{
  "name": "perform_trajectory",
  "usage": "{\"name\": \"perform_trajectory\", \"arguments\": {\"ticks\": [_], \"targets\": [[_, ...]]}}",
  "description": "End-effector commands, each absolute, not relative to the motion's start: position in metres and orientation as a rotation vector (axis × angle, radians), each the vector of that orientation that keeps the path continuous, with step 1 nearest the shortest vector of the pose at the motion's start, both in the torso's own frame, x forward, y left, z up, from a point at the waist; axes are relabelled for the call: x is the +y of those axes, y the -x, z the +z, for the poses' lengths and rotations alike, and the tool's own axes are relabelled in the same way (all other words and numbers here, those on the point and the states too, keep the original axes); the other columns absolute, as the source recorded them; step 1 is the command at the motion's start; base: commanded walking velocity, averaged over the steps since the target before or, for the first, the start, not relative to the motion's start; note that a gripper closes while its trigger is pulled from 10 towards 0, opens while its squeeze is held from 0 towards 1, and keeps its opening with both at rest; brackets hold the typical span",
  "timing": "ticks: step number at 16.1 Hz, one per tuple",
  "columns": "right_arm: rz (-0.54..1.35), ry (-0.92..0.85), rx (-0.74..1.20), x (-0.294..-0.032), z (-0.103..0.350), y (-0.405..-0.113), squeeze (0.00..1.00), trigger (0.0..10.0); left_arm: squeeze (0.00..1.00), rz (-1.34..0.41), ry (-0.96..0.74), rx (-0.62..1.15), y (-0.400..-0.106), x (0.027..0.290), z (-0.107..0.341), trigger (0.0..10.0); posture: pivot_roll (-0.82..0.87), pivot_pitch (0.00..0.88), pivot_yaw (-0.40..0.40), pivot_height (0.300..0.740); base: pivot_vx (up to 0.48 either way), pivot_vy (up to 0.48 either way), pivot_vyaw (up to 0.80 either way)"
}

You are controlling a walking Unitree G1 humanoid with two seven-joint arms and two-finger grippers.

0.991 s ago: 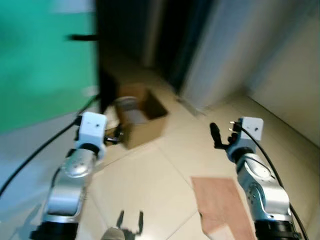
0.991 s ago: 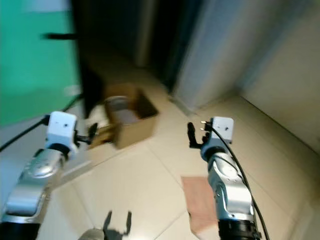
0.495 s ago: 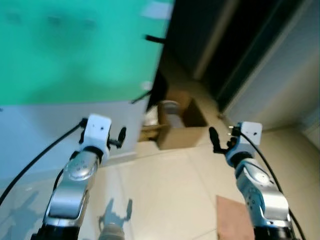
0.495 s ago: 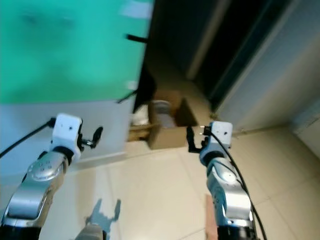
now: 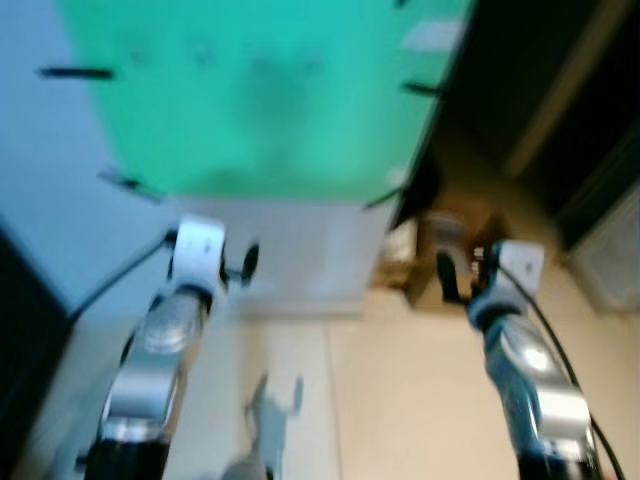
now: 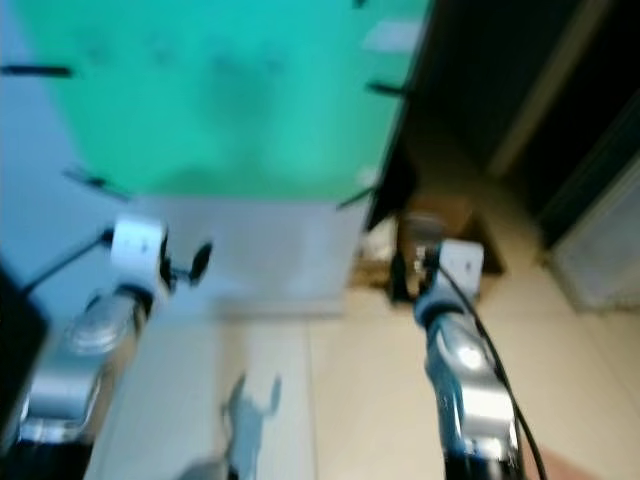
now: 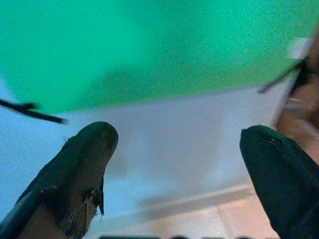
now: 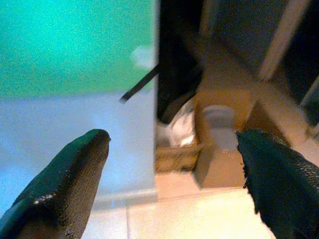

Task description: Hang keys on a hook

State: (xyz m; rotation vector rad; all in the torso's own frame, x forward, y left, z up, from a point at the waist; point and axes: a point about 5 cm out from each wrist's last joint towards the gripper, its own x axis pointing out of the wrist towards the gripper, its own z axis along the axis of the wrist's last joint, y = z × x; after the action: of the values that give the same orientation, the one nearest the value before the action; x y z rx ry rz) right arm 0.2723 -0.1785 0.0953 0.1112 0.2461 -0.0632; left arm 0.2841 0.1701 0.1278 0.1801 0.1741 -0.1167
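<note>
One green panel (image 5: 270,100) covers the upper wall. About five black hooks (image 5: 75,72) stick out around it, at roughly 9, 8, 1 and 3 o'clock, though blur makes the count unsure. One white label (image 5: 432,35) sits at 1 o'clock. One cardboard box (image 8: 234,149) stands on the floor at 3 o'clock, with one grey round container (image 8: 219,119) inside it. One woven basket (image 8: 177,152) sits just beside the box. Two silver arms show: one left hand (image 7: 179,164), one right hand (image 8: 172,169), each with two black fingers spread wide apart.
</note>
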Motion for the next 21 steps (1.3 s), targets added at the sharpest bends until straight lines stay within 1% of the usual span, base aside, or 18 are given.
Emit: {"name": "perform_trajectory", "arguments": {"ticks": [1, 3, 5, 6, 7, 8, 9, 10, 11, 12, 13, 14, 16, 18, 21], "targets": [[-0.073, -0.092, 0.240, -0.181, 0.098, -0.273, 1.00, 10.0, 1.00, -0.122, -0.182, 0.175, -0.285, 0.168, 0.126, 10.0, -0.04, 0.000, -0.031, 0.740, 0.000, 0.000, 0.80], [-0.105, -0.098, 0.226, -0.183, 0.100, -0.274, 1.00, 10.0, 1.00, -0.115, -0.182, 0.160, -0.288, 0.168, 0.126, 10.0, -0.06, 0.000, 0.000, 0.740, 0.000, 0.000, 0.80], [-0.138, -0.101, 0.217, -0.186, 0.101, -0.275, 1.00, 10.0, 1.00, -0.130, -0.185, 0.148, -0.293, 0.164, 0.126, 10.0, -0.11, 0.000, 0.053, 0.740, 0.000, 0.000, 0.80], [-0.141, -0.102, 0.216, -0.186, 0.101, -0.275, 1.00, 10.0, 1.00, -0.134, -0.187, 0.146, -0.293, 0.163, 0.127, 10.0, -0.11, 0.000, 0.053, 0.740, 0.000, 0.000, 0.80], [-0.130, -0.094, 0.220, -0.184, 0.101, -0.276, 1.00, 10.0, 0.41, -0.155, -0.178, 0.130, -0.296, 0.159, 0.128, 10.0, -0.12, 0.000, 0.066, 0.740, 0.000, 0.000, 0.00], [-0.098, -0.056, 0.225, -0.179, 0.102, -0.277, 0.05, 10.0, 0.00, -0.145, -0.174, 0.107, -0.300, 0.158, 0.132, 10.0, -0.13, 0.000, 0.073, 0.740, 0.000, 0.000, 0.00], [-0.104, -0.025, 0.252, -0.178, 0.101, -0.278, 0.00, 10.0, 0.00, -0.135, -0.168, 0.106, -0.302, 0.157, 0.132, 10.0, -0.13, 0.000, 0.073, 0.740, 0.000, 0.000, 0.00], [-0.174, 0.089, 0.264, -0.182, 0.101, -0.279, 0.00, 10.0, 0.00, -0.151, -0.145, 0.117, -0.304, 0.156, 0.130, 10.0, -0.14, 0.000, 0.071, 0.740, 0.000, 0.000, 0.00], [-0.188, 0.079, 0.251, -0.183, 0.100, -0.281, 0.00, 10.0, 0.00, -0.171, -0.133, 0.116, -0.304, 0.152, 0.129, 10.0, -0.14, 0.000, 0.064, 0.740, 0.000, 0.000, 0.00], [-0.165, -0.007, 0.237, -0.185, 0.100, -0.282, 0.00, 10.0, 0.00, -0.189, -0.124, 0.104, -0.305, 0.146, 0.130, 10.0, -0.14, 0.000, 0.054, 0.740, 0.266, 0.000, 0.00], [-0.180, 0.001, 0.241, -0.188, 0.101, -0.283, 0.00, 10.0, 0.00, -0.198, -0.111, 0.095, -0.305, 0.143, 0.131, 10.0, -0.14, 0.000, 0.054, 0.740, 0.304, 0.000, 0.00], [-0.199, 0.028, 0.244, -0.191, 0.103, -0.284, 0.00, 10.0, 0.00, -0.196, -0.107, 0.095, -0.306, 0.142, 0.131, 10.0, -0.15, 0.000, 0.053, 0.740, 0.307, 0.000, 0.00], [-0.150, -0.058, 0.220, -0.187, 0.109, -0.285, 0.00, 10.0, 0.00, -0.186, -0.112, 0.114, -0.307, 0.145, 0.128, 10.0, -0.15, 0.000, 0.047, 0.740, 0.322, 0.000, 0.00], [-0.148, -0.030, 0.240, -0.185, 0.106, -0.285, 0.00, 10.0, 0.00, -0.176, -0.109, 0.115, -0.308, 0.147, 0.127, 10.0, -0.15, 0.000, 0.046, 0.740, 0.352, 0.000, 0.00], [-0.145, -0.096, 0.245, -0.186, 0.106, -0.286, 0.00, 10.0, 0.00, -0.175, -0.113, 0.120, -0.307, 0.147, 0.125, 10.0, -0.15, 0.000, 0.043, 0.740, 0.355, 0.000, 0.00]]}}
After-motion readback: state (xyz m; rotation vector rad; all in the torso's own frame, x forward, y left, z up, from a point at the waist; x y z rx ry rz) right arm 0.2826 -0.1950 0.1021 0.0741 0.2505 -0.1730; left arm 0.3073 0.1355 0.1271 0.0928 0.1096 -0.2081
